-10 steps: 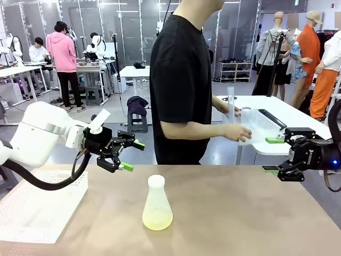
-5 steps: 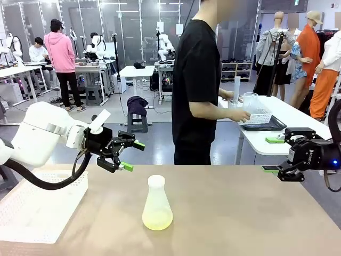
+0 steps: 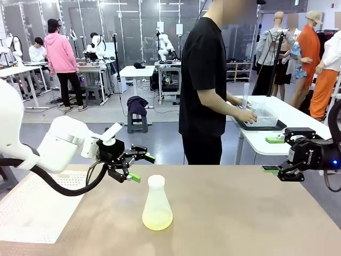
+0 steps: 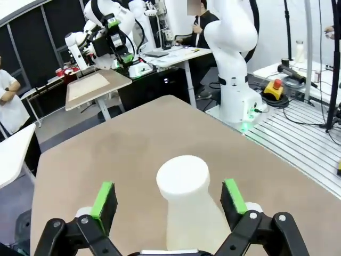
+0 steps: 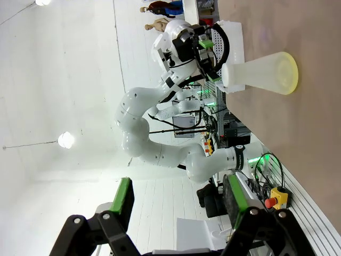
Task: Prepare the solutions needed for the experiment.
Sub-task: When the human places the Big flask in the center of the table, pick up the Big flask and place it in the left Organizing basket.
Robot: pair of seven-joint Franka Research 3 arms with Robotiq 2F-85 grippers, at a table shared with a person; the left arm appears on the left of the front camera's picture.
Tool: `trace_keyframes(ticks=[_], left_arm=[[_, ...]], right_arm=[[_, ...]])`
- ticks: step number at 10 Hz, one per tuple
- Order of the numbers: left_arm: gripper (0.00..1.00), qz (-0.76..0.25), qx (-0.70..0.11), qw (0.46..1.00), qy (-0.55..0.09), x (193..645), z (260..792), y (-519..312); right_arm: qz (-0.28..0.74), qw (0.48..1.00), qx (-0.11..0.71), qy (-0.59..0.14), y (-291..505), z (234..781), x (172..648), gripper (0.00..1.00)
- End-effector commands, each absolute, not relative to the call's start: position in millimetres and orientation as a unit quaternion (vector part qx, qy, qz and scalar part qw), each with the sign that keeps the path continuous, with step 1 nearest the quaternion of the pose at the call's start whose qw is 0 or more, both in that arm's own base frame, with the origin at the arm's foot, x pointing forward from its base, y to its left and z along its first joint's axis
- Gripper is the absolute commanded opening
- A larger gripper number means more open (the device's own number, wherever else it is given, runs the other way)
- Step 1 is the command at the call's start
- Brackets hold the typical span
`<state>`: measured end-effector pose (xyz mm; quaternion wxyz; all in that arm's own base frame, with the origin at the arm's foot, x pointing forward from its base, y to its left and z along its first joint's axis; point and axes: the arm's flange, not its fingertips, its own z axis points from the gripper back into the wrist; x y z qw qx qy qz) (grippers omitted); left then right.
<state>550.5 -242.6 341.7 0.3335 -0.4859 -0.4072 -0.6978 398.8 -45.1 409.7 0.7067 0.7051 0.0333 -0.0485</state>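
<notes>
Left end effector [image 3: 139, 166] wide open, empty, left of frosted flask [image 3: 157, 205] with yellow solution [image 3: 157, 220] at center tabletop [image 3: 240, 213]; right end effector [image 3: 275, 154] open, empty, right edge.

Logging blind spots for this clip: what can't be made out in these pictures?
- Front view: the clear labware in the person's hands at the far table is too small to identify.
- Left wrist view: the flask base and liquid are cut off by the bottom edge, between the open left gripper pads.
</notes>
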Motion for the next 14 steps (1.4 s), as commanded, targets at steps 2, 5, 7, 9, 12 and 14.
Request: trace_keyframes(ticks=[2,5,7,9,12,14], left_arm=[[1.0,-0.71,-0.496,0.335,-0.372,571.1,333.3,-255.3],[1.0,-0.706,-0.534,0.327,-0.331,576.8,312.1,-264.9],[1.0,-0.706,-0.551,0.314,-0.314,577.1,301.1,-269.7],[1.0,-0.703,-0.569,0.301,-0.303,576.1,291.3,-278.1],[1.0,-0.697,-0.589,0.285,-0.293,574.3,279.6,-289.8],[1.0,-0.692,-0.6,0.278,-0.288,570.9,273.0,-292.7]], right_arm=[[-0.042,0.704,0.708,0.028,-45.0,410.6,398.6,0.86],[-0.042,0.704,0.708,0.028,-45.0,410.6,398.6,0.86],[-0.042,0.704,0.708,0.028,-45.0,410.6,398.6,0.86],[-0.042,0.704,0.708,0.028,-45.0,410.6,398.6,0.86],[-0.042,0.704,0.708,0.028,-45.0,410.6,398.6,0.86],[-0.042,0.704,0.708,0.028,-45.0,410.6,398.6,0.86]])
